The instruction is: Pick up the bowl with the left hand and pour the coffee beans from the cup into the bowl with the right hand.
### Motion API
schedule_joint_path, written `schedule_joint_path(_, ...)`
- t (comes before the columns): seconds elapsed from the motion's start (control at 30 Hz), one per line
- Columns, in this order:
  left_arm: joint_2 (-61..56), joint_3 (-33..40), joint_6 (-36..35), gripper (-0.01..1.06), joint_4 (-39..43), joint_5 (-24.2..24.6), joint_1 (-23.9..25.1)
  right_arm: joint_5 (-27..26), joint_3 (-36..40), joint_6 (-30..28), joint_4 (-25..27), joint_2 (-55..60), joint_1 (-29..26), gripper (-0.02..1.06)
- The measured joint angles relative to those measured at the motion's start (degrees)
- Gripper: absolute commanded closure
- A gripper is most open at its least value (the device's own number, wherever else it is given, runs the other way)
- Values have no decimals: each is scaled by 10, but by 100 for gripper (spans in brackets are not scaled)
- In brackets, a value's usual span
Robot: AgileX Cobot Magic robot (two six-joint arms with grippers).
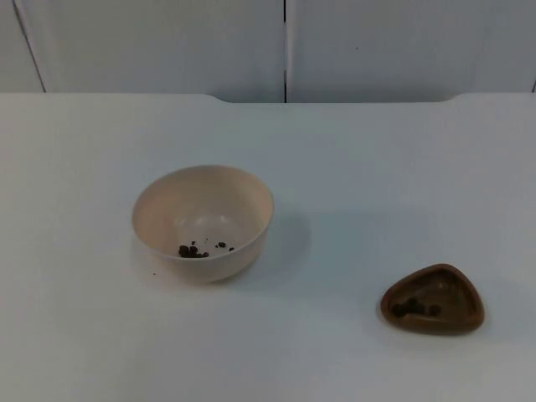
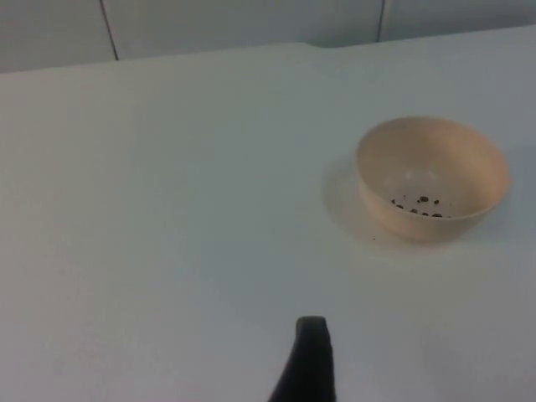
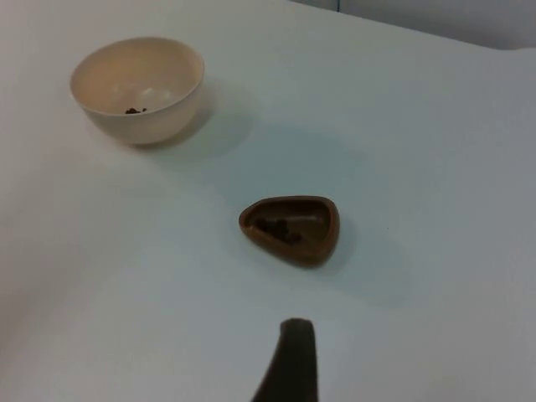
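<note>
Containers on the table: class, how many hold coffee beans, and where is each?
2. The cream bowl stands left of centre with a few beans at its bottom. The brown cup sits apart from it, nearer the front right, with a small cluster of beans inside.

No readable text, label, brand, number or sign appears on the bowl (image 1: 203,219), the cup (image 1: 433,300) or the table (image 1: 377,167).

Top view: fixed, high, looking down and forward across the desk (image 1: 352,167) to the partition wall (image 1: 151,42). Both wrist views sit lower, angled along the desktop. All three share the bowl (image 1: 203,221); top and right wrist share the cup (image 1: 433,300).
</note>
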State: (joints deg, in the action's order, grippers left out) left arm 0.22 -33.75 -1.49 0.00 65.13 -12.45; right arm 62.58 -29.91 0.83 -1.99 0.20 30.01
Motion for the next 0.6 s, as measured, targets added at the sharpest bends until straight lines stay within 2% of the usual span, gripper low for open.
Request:
schedule_joint_path(0.3,0,6,0,35,0,1,0,0,0,0,0,0,0,34)
schedule_joint_path(0.4,0,34,0,35,0,1,0,0,0,0,0,0,0,34)
schedule_joint_path(0.6,0,50,-1,35,-4,-30,0,0,0,0,-1,0,0,34)
